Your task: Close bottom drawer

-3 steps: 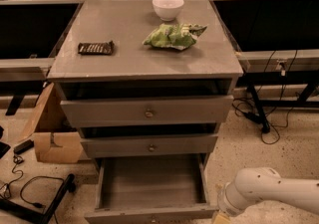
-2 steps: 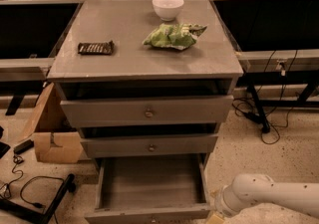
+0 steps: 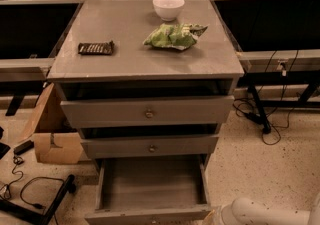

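Note:
The bottom drawer (image 3: 150, 184) of the grey cabinet is pulled far out, showing its plain grey box interior. Its front panel (image 3: 145, 215) lies at the bottom edge of the camera view and its knob is cut off. My white arm (image 3: 265, 214) reaches in from the bottom right. The gripper (image 3: 212, 218) is at the arm's end, just beside the right front corner of the drawer's front and mostly cut off by the picture's edge.
The top drawer (image 3: 148, 113) and the middle drawer (image 3: 151, 147) stand slightly out. On the cabinet top are a white bowl (image 3: 168, 7), a green chip bag (image 3: 172, 36) and a dark snack bar (image 3: 95, 48). A cardboard box (image 3: 52, 136) and cables (image 3: 30, 191) lie at left, more cables (image 3: 265, 119) at right.
My arm has dropped lower in the picture and its end has moved left, closer to the right front corner of the bottom drawer. The drawer has not moved.

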You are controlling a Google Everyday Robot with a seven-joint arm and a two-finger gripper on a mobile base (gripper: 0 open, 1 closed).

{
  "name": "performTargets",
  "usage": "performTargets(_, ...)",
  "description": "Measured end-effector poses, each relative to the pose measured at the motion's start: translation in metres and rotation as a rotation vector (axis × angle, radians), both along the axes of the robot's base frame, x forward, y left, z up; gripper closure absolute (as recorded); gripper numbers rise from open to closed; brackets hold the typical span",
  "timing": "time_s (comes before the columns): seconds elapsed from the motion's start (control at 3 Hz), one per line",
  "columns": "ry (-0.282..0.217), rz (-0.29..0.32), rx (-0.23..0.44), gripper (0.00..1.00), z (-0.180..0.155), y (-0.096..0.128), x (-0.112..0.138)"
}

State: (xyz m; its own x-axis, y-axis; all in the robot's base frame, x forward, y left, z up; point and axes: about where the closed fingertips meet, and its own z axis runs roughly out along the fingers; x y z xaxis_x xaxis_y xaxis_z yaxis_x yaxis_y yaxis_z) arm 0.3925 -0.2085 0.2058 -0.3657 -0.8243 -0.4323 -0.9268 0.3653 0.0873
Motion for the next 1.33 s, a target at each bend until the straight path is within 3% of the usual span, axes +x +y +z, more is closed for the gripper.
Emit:
performTargets(0.33,-0.052,0.006,0.054,0.96,-0.037,0.004,-0.001)
performTargets(0.67,-0.118,0.012,0.169,1.00,-0.073,0.027,0.017)
performTargets(1.0,-0.145,0.013,0.250,1.00,-0.092,0.050,0.026)
performTargets(1.33,-0.156,0.014,0.268,1.00,-0.092,0.054,0.028)
